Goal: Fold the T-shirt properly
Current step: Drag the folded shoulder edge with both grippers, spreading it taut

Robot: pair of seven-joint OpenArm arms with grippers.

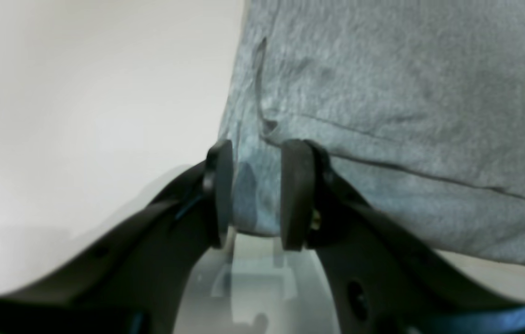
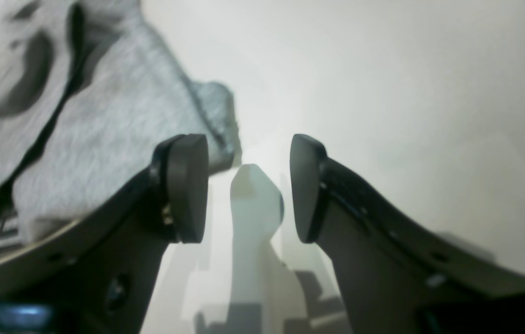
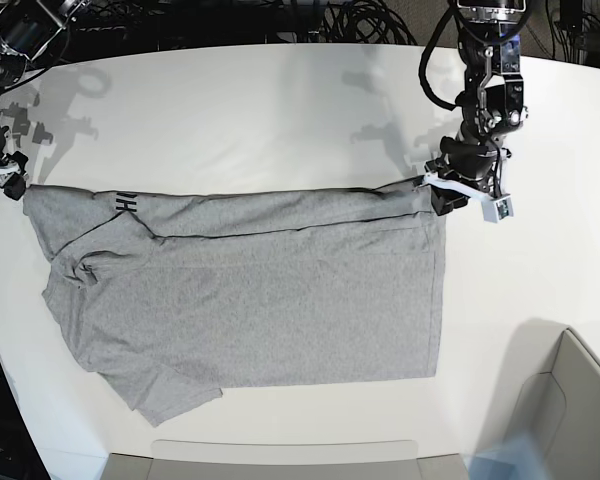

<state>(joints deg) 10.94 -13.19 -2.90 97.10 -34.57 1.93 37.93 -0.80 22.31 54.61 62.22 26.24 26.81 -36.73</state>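
The heather-grey T-shirt (image 3: 280,290) lies spread on the white table (image 3: 280,110), its far edge folded over into a narrow strip that shows a bit of black lettering (image 3: 128,204). My left gripper (image 3: 442,195) is at the strip's right end. In the left wrist view its pads stand apart around the cloth's corner (image 1: 383,93), with the gripper (image 1: 256,185) open. My right gripper (image 3: 12,185) is at the strip's left end. It is open (image 2: 249,185) with nothing between its fingers, and the shirt (image 2: 104,116) lies just beside its left finger.
A grey bin (image 3: 580,400) stands at the front right corner, and a grey tray edge (image 3: 280,460) runs along the table's front. Cables (image 3: 280,20) lie behind the far edge.
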